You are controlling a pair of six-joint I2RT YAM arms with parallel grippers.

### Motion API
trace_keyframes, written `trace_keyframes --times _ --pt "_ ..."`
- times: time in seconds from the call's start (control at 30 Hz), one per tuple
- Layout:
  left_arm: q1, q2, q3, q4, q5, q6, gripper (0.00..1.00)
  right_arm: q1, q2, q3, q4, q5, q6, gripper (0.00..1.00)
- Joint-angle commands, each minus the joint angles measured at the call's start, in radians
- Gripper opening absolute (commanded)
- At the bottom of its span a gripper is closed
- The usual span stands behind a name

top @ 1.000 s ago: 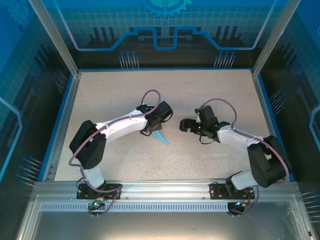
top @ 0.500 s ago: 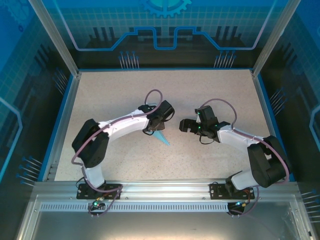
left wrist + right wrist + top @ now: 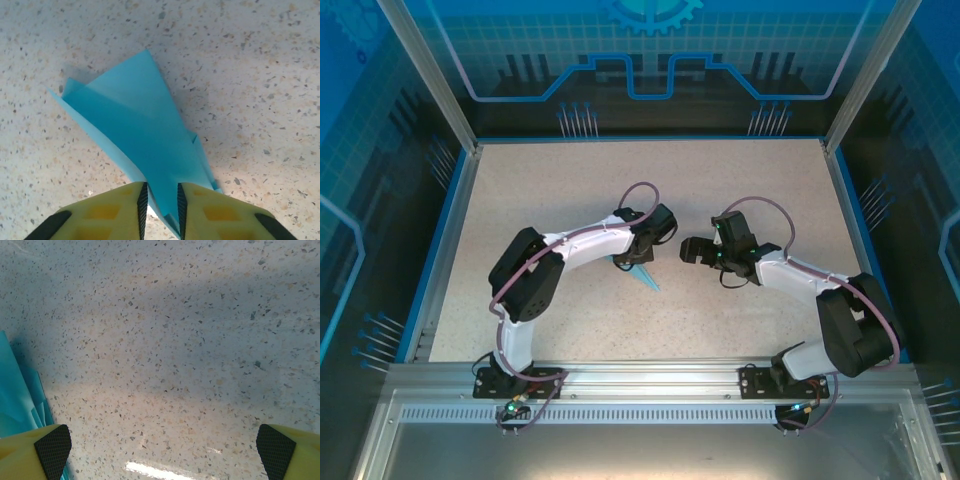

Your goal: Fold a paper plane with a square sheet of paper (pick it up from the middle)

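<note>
The left claw (image 3: 632, 256) hangs low over the speckled table (image 3: 550, 190), its tips pointing down at the paper plane (image 3: 646, 283). The plane lies flat on the surface directly under and just beyond those tips, and its sharp end pokes out on the side nearest the arm bases. From the left wrist, the left claw (image 3: 160, 200) shows two yellow fingers (image 3: 100, 212) with black pads drawn close together, leaving a narrow slot. The light blue paper plane (image 3: 135, 125) runs through that slot and fans out ahead of the tips into a broad, layered triangle with creased folds. One thin flap lifts slightly at its far left corner above the table (image 3: 250, 75). The paper sits between the pads, but I cannot tell whether they pinch it or merely straddle it. The right claw (image 3: 692, 250) sits just beside the left one, facing it across a small gap, with the plane lying near its tips and slightly towards the arm bases. From the right wrist, the right claw (image 3: 164, 452) is spread wide and grasps nothing, with bare table (image 3: 175, 340) between its pads. An edge of the paper plane (image 3: 15, 390) lies just outside the finger at the left of that view, close to the pad.
</note>
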Motion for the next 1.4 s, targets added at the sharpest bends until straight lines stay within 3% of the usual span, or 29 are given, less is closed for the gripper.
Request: trace_keyframes --times 0.0,0.2,0.57,0.77,0.93,1.13,1.37 --pt "-0.014 -0.075 -0.034 -0.057 -0.015 -0.024 0.16 -0.018 -0.014 0.009 -0.008 0.017 0.009 1.00" --pt "-0.016 -0.169 -0.083 -0.039 -0.014 -0.039 0.00 -0.018 -0.006 0.013 -0.008 0.010 0.012 0.99" --pt "-0.022 -0.368 -0.173 0.210 0.085 0.058 0.00 -0.017 -0.028 0.023 -0.028 -0.003 0.002 0.99" --pt "-0.018 -0.393 -0.250 0.367 0.130 0.072 0.00 -0.016 -0.048 0.032 -0.057 -0.005 0.011 1.00" --pt "0.023 -0.360 -0.376 0.589 0.279 0.029 0.00 0.007 -0.063 0.033 -0.084 -0.017 0.011 0.96" --pt "0.086 -0.351 -0.590 0.919 0.438 -0.054 0.00 0.097 -0.028 0.086 -0.147 -0.003 -0.004 0.84" --pt "0.105 -0.364 -0.711 1.033 0.466 -0.095 0.00 0.318 0.052 0.210 -0.243 0.186 0.034 0.70"
